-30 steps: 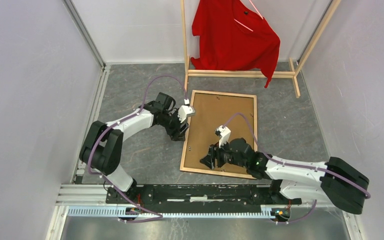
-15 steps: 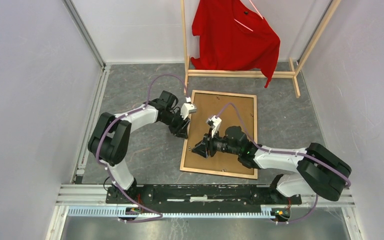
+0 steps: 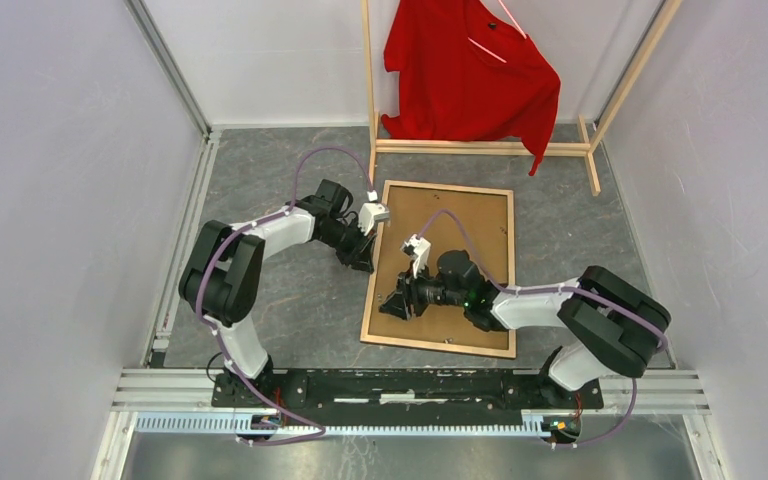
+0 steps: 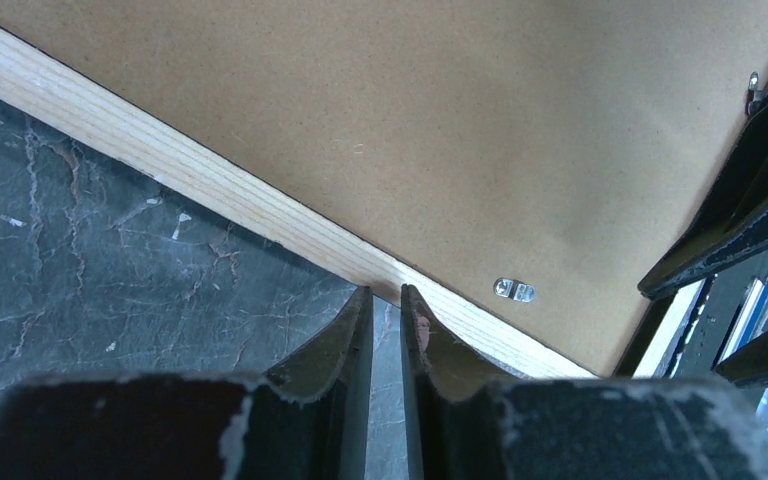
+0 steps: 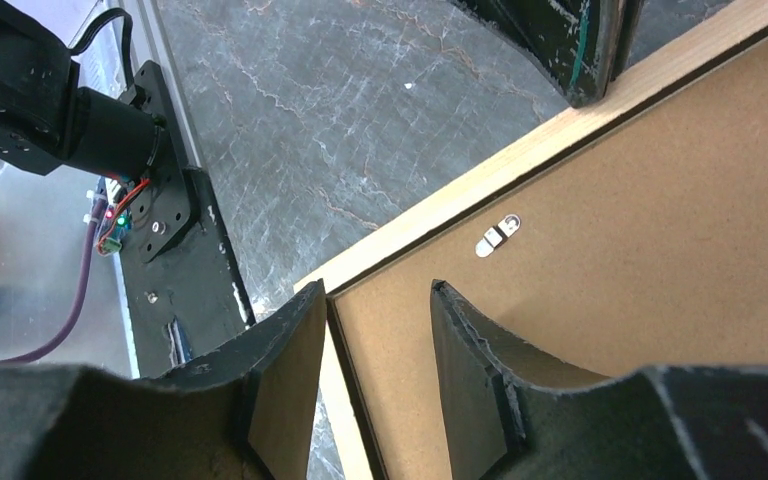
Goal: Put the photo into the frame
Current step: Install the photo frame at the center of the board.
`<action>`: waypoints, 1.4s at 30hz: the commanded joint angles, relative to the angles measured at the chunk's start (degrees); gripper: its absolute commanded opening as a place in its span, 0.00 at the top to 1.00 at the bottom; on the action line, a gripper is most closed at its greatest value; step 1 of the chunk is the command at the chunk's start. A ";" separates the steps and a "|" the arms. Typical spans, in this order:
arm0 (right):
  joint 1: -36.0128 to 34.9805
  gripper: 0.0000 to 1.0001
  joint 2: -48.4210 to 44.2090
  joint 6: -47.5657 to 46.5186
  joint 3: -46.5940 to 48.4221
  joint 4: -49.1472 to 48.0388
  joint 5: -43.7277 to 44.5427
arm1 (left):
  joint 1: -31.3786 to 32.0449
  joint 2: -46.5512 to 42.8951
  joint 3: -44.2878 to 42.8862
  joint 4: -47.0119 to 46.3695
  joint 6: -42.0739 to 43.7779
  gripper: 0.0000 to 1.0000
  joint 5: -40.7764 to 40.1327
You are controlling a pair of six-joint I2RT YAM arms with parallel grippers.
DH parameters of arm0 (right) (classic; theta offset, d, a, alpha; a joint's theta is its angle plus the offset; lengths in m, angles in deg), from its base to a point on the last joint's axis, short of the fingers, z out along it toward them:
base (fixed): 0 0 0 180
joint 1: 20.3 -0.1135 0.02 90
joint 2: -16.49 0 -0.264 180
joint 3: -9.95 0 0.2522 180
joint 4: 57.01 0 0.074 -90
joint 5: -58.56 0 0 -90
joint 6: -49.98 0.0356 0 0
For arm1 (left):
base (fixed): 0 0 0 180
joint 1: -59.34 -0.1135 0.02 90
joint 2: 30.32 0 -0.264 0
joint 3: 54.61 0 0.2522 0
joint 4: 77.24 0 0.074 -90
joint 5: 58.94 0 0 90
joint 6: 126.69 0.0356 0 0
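You had the large thin-railed rectangular picture frame (image 3: 440,346) lying face down in the middle of the top view on the grey marbled surface (image 3: 280,310), its light wood back upward. A thin brown backing board (image 3: 460,225) filled it from rail to rail. Whether the mountain print lay under that board, no view showed.

Your left gripper (image 3: 365,262) sat at the frame's left rail, a little above the middle of that side. In the left wrist view its black fingers (image 4: 345,335) were almost together, with only a thin slit between them and nothing in it. Their tips reached the outer edge of the wooden rail. A small silver metal turn clip (image 4: 514,290) lay on the board to the right of the tips.

Your right gripper (image 3: 392,307) hung over the lower left part of the frame, pointing toward the left rail. Its fingers (image 5: 295,370) stood clearly apart and clamped nothing. One was above the rail and the other above the board, and the dark seam between rail and board showed in the gap.

At the top of the overhead view a red shirt (image 3: 465,70) hung on a light wooden clothes rack (image 3: 480,147), just beyond the frame's far rail.
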 commanded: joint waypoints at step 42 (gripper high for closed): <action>3.01 0.52 12.67 1.52 6.80 -4.94 -2.99 | 0.16 0.21 -0.53 -1.07 -2.12 0.81 0.43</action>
